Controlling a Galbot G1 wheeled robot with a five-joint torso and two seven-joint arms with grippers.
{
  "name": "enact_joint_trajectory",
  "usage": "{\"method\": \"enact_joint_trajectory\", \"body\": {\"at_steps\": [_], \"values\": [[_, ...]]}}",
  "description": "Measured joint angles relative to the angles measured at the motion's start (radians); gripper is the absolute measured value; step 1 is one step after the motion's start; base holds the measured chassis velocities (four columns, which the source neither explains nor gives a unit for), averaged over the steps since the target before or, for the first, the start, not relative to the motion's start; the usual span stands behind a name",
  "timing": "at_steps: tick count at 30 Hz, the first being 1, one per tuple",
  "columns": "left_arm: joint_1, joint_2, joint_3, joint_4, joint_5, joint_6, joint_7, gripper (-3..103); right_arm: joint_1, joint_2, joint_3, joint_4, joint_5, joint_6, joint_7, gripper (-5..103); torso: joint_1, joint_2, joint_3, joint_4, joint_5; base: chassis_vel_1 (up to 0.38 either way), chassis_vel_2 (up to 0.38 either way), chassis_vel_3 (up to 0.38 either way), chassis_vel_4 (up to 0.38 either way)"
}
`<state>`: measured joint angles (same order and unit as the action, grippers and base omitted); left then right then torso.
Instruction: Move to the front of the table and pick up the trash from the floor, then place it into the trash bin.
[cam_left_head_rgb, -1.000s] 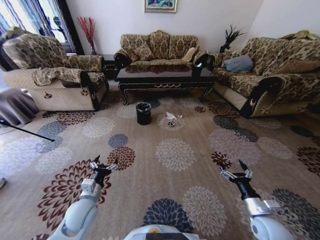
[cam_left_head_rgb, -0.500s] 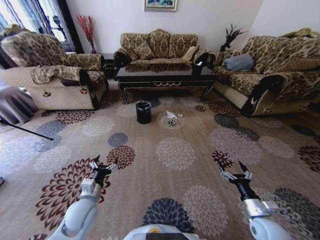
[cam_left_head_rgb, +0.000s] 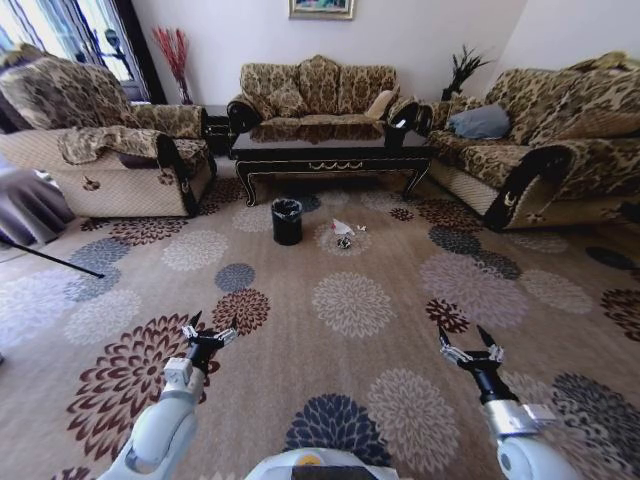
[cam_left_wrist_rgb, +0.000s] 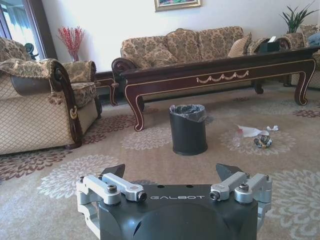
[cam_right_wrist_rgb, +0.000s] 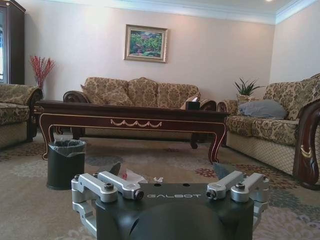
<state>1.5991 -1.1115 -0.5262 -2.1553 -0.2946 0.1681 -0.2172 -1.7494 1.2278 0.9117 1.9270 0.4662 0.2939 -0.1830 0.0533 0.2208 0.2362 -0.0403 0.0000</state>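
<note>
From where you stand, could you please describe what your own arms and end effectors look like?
Both arms have smooth white-grey shells narrowing to black wrists. The left end effector and the right end effector each have silver metal linkages with visible bolts, ending in dark pointed fingertips. The wrist views show a matte black housing printed with GALBOT in pale letters. No loose cables show.

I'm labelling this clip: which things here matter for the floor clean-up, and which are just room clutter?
Job:
- trash on the floor
- bin
- table
- left gripper and right gripper, both open, held low

Not job:
- sofas
- plant
- picture
</note>
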Motion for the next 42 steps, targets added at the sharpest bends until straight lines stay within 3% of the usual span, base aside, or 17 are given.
{"method": "enact_joint_trajectory", "body": {"at_steps": [30,33,35,36,38,42], "values": [[0.025,-0.010,-0.013,-0.029,-0.048,-0.027,0.009,100,-0.022,0.012,0.010,0.011,0.007,0.012,-0.010,100,-0.023,-0.117,-0.094,0.0001,0.0000,0.000,0.000,0.000,0.000],[0.022,-0.007,-0.015,-0.030,-0.044,-0.046,0.009,100,-0.021,0.011,0.009,0.010,0.007,0.012,-0.011,100,-0.024,-0.129,-0.105,0.0000,0.0000,0.000,0.000,0.000,0.000],[0.014,-0.008,-0.021,-0.018,0.031,-0.117,0.009,100,-0.020,0.010,0.007,0.009,0.007,0.012,-0.012,100,-0.025,-0.139,-0.114,0.0000,0.0000,0.000,0.000,0.000,0.000],[0.014,-0.008,-0.021,-0.018,0.031,-0.117,0.009,100,-0.020,0.010,0.007,0.009,0.007,0.012,-0.012,100,-0.025,-0.139,-0.114,0.0000,0.0000,0.000,0.000,0.000,0.000],[0.009,-0.015,-0.028,-0.014,0.085,-0.194,0.009,100,-0.021,0.007,0.007,0.007,0.007,0.013,-0.012,100,-0.026,-0.151,-0.125,0.0000,0.0000,0.000,0.000,0.000,0.000],[0.014,-0.021,-0.032,-0.023,0.087,-0.223,0.009,100,-0.021,0.000,0.008,0.006,0.011,0.013,-0.013,100,-0.027,-0.164,-0.137,0.0000,0.0000,0.000,0.000,0.000,0.000]]}}
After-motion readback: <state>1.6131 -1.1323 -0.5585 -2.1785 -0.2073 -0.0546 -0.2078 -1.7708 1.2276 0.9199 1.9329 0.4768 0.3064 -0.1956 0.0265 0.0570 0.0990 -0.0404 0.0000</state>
